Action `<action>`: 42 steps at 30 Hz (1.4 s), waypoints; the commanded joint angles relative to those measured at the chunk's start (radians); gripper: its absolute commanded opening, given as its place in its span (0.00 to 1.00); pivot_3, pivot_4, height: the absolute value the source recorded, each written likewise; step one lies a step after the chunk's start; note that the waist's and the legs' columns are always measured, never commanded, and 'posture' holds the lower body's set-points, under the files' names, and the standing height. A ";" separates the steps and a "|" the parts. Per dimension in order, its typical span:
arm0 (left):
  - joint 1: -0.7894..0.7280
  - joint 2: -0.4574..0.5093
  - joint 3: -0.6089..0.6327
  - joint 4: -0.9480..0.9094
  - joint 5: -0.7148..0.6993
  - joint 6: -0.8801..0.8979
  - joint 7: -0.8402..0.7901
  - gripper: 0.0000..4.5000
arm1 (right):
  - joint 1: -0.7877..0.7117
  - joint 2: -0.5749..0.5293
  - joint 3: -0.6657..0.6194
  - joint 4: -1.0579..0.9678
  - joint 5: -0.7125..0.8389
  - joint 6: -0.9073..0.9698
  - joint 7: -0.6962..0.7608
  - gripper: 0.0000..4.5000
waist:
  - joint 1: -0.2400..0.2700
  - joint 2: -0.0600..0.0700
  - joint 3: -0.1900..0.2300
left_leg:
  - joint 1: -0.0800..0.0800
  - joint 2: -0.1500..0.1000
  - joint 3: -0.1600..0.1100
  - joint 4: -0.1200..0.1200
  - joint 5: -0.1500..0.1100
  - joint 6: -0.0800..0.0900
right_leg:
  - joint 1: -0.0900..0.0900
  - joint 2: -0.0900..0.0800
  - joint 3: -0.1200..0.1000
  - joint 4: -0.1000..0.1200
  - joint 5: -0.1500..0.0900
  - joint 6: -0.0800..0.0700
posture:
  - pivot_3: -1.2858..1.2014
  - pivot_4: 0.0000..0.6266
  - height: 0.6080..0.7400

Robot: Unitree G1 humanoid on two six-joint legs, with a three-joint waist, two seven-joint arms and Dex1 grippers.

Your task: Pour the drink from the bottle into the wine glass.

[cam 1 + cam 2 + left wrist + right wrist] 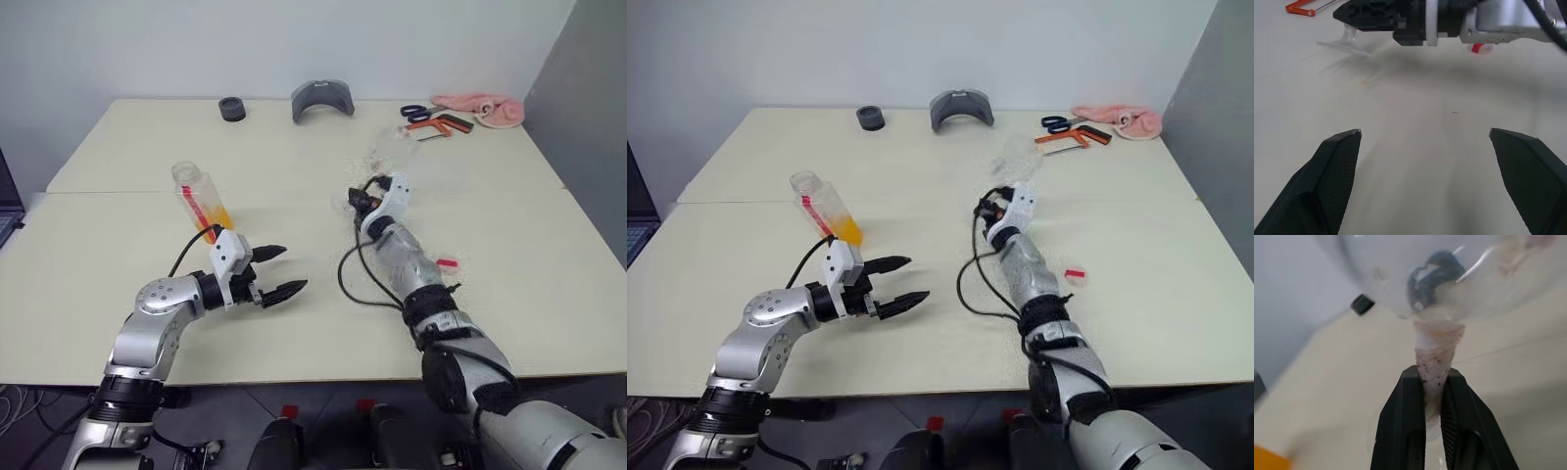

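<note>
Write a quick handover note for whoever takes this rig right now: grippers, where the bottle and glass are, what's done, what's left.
Right gripper: shut on the wine glass stem.
Left gripper: open, holding nothing, close in front of the bottle.
Bottle stands uncapped on the table, the drink low inside. A red cap lies right of the right arm.
Done: glass gripped.
Left: grasp the bottle, pour into the glass.

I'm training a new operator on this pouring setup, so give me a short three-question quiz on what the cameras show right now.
1. True or false: the right gripper is shut on the wine glass by its stem.
2. The left gripper is: A) open, holding nothing B) shut on the bottle.
3. What colour is the drink in the bottle?

Key: 1 true. 2 A. 3 orange.
</note>
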 commanded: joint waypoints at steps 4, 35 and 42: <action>0.007 -0.003 0.033 -0.041 -0.017 0.007 0.030 1.00 | 0.089 -0.029 0.138 -0.015 -0.208 -0.145 0.023 0.03 | 0.001 0.000 0.000 | 0.001 0.001 -0.001 0.000 0.000 0.000 | 0.000 0.000 0.000 0.000 0.000 0.000 | 0.52 0.24 1.00; 0.025 0.023 0.154 -0.160 -0.065 0.036 0.136 1.00 | -0.063 0.002 0.045 0.299 -0.222 -0.283 0.228 0.76 | 0.000 0.000 0.000 | 0.003 0.001 -0.003 0.000 0.000 0.000 | 0.001 0.000 0.000 0.000 0.000 0.000 | 0.52 0.24 1.00; 0.017 0.016 0.167 -0.166 -0.079 0.019 0.138 1.00 | -0.042 -0.003 0.045 0.270 -0.218 -0.283 0.256 1.00 | 0.000 0.000 0.000 | 0.002 0.001 -0.003 0.000 0.000 0.000 | 0.001 0.000 0.000 0.000 0.000 0.000 | 0.52 0.24 1.00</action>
